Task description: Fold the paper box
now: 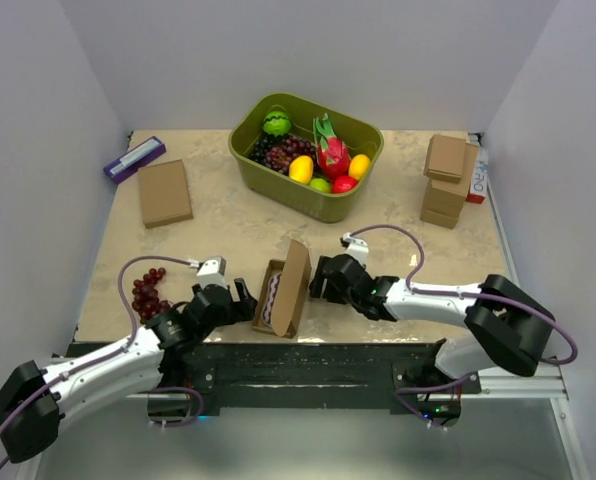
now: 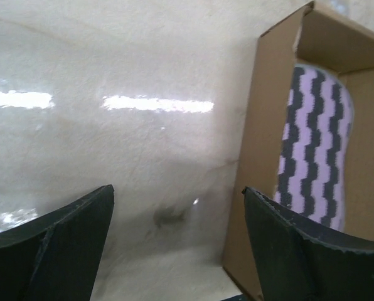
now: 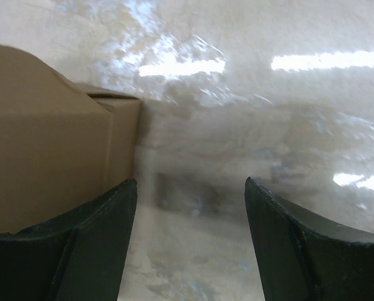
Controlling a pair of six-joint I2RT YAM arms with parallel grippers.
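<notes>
Left end effector (image 1: 242, 296), right end effector (image 1: 318, 278) — paper box (image 1: 284, 290) between.

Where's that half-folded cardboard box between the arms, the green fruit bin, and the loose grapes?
paper box (image 1: 296, 282), top view, on its raised lid.
green bin (image 1: 290, 190), top view, on its near wall.
grapes (image 1: 148, 292), top view, middle of the bunch.

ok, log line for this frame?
paper box: lid up, striped item inside | left claw: open, beside box | right claw: open, beside box | held: nothing
</notes>
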